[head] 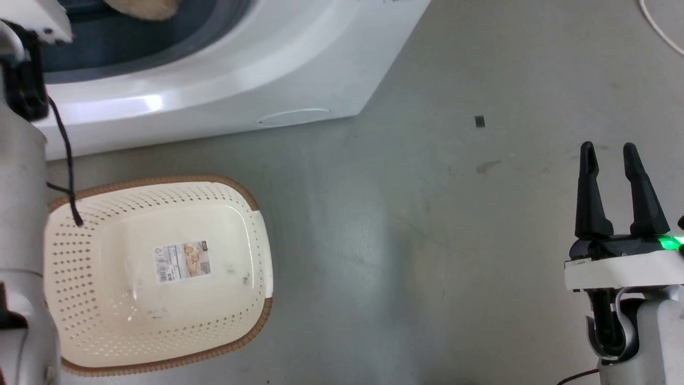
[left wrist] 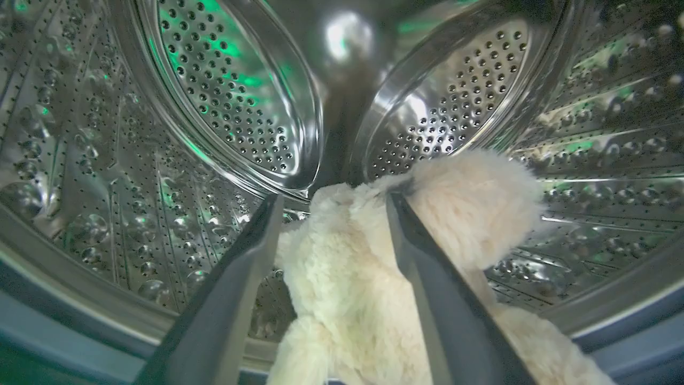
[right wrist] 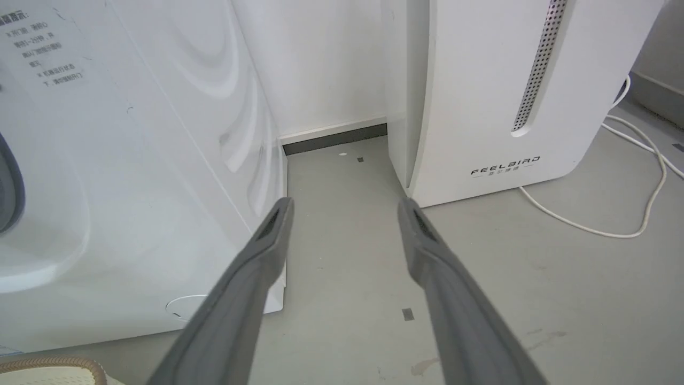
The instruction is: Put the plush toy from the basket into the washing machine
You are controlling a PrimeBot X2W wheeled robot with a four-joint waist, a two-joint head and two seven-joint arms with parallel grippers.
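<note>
plainly the left gripper (left wrist: 334, 197) stands spread wide in the drum (left wrist: 235, 96), gripping nothing, with the toy (left wrist: 342, 278) lying between its fingers (left wrist: 224, 299) near the lip, so its fur could catch on a finger pulling out and drag it back out; the right gripper (right wrist: 344, 200) hangs wide, empty.

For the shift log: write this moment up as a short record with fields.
plush toy: in the mouth of the drum of the washing machine, between the left claw's prongs
left claw: open, inside the drum
right claw: open, holding nothing, above the floor
basket: on the floor before the washing machine, nothing inside
</note>
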